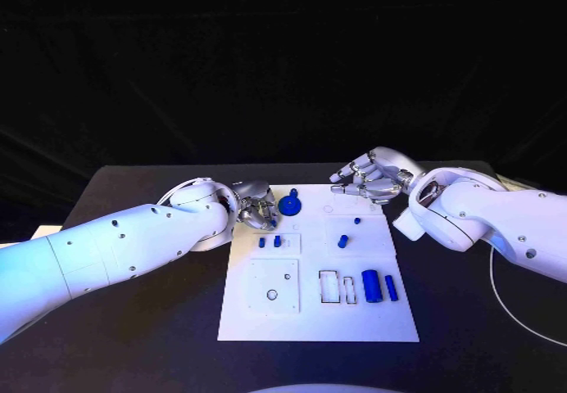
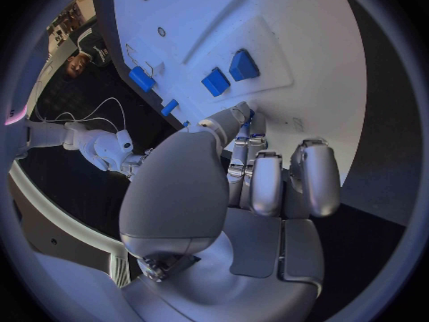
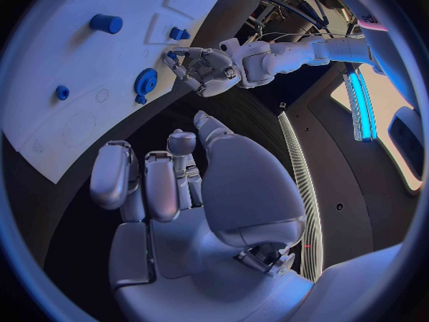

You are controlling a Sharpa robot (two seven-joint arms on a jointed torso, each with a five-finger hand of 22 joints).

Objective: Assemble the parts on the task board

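The white task board (image 1: pixel 319 315) lies mid-table. My left hand (image 1: pixel 254 209) hovers over its far left corner, beside a blue gear (image 1: pixel 291 202), and pinches a small blue part (image 2: pixel 253 119) between thumb and fingertips. The right wrist view shows this hand (image 3: pixel 213 66) next to the gear (image 3: pixel 145 82). My right hand (image 1: pixel 369 180) hangs over the board's far edge, its fingers (image 3: pixel 161 186) loosely bent and holding nothing. Two small blue blocks (image 1: pixel 269 241) stand in an oblong plate. A blue peg (image 1: pixel 342 241) stands mid-board, and two blue cylinders (image 1: pixel 380 286) lie near the right edge.
Empty outlined slots (image 1: pixel 337 286) and a plate with a round hole (image 1: pixel 273 293) occupy the board's near half. A white cable (image 1: pixel 508 311) curves over the black table at the right. Bare table surrounds the board on both sides.
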